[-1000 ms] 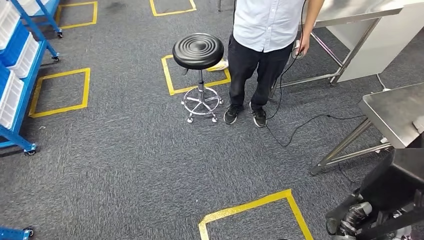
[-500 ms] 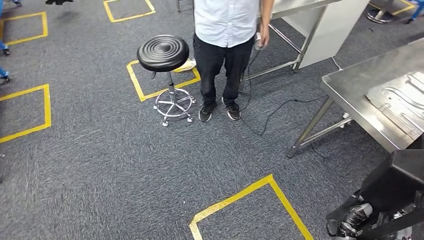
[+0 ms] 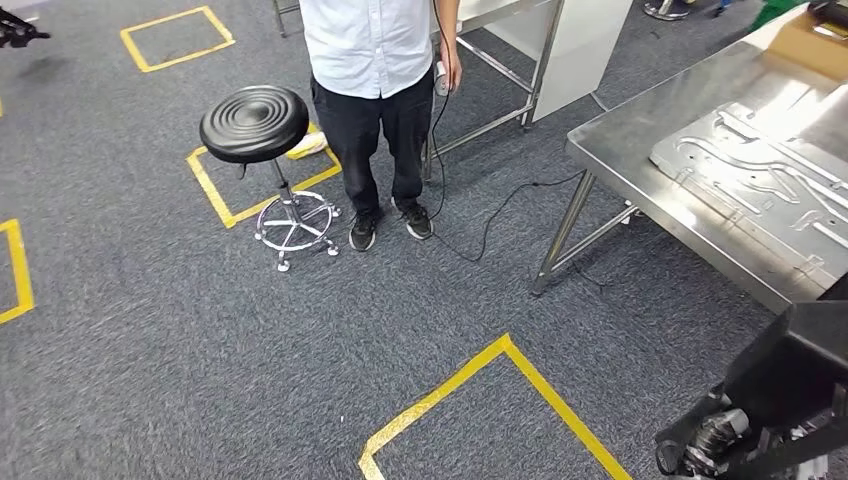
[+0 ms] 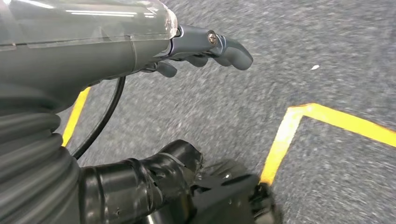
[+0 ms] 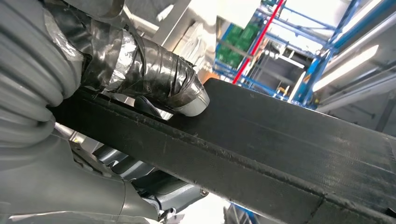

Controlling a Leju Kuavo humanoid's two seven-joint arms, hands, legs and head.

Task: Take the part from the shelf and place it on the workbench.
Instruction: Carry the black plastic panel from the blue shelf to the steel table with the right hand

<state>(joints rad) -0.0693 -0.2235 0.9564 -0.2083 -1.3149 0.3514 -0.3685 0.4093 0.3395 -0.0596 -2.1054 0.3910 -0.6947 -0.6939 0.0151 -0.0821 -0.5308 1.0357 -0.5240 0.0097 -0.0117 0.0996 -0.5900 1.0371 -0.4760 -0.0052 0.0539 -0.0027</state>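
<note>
A: What's the biggest thing in sight?
B: The grey carpet floor (image 3: 200,350), marked with yellow tape squares (image 3: 480,400). Next, the steel bench (image 3: 620,160) at the far right, with a pressed metal panel (image 3: 760,170) lying flat on it and a cardboard box (image 3: 815,45) at its far end.

A: And the part?
B: A flat black part (image 3: 795,365), low on the right, well short of the bench. The right robot hand (image 5: 140,70) grips its edge, the taped thumb pressed on top and the fingers underneath.

A: Anyone about?
B: A person (image 3: 375,100) in a pale shirt and dark trousers stands beside a black round stool (image 3: 255,125), holding a small device on a cable.

A: The left robot hand (image 4: 196,51)?
B: It hangs over the carpet holding nothing, fingers loosely curled, apart.
</note>
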